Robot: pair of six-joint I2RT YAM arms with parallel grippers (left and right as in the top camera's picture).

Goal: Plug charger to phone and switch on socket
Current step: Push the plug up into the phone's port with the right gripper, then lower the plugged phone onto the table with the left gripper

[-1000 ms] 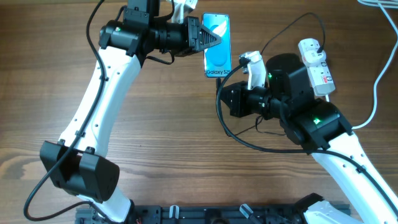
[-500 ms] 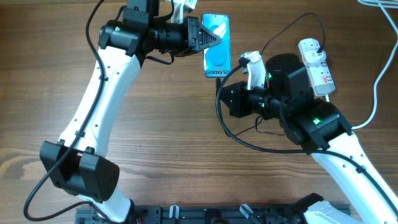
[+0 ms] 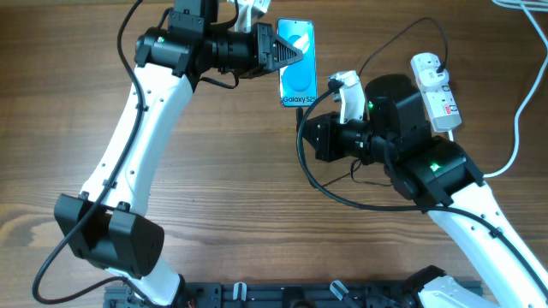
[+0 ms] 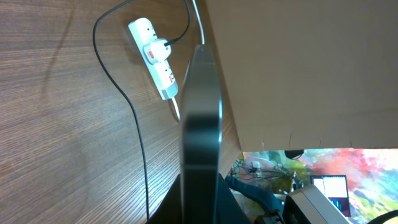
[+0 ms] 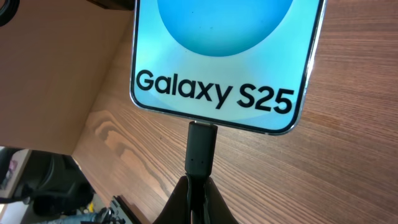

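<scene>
The phone (image 3: 299, 65), with a cyan screen and "Galaxy S25" text, is held off the table by my left gripper (image 3: 289, 53), which is shut on its front and back faces. In the left wrist view the phone (image 4: 200, 118) shows edge-on between the jaws (image 4: 199, 208). My right gripper (image 5: 200, 202) is shut on the charger's black connector (image 5: 201, 148), whose tip meets the bottom edge of the phone (image 5: 224, 56). The black cable (image 3: 318, 186) loops back to the white plug head (image 3: 433, 79) in the socket (image 3: 443, 104). The socket (image 4: 163, 78) shows red switches.
A thick white cord (image 3: 521, 111) runs along the table's right side. A black rail (image 3: 300, 296) lies at the front edge. The right arm's body (image 3: 419, 162) sits between the phone and the socket. A brown wall (image 4: 298, 68) rises behind the table.
</scene>
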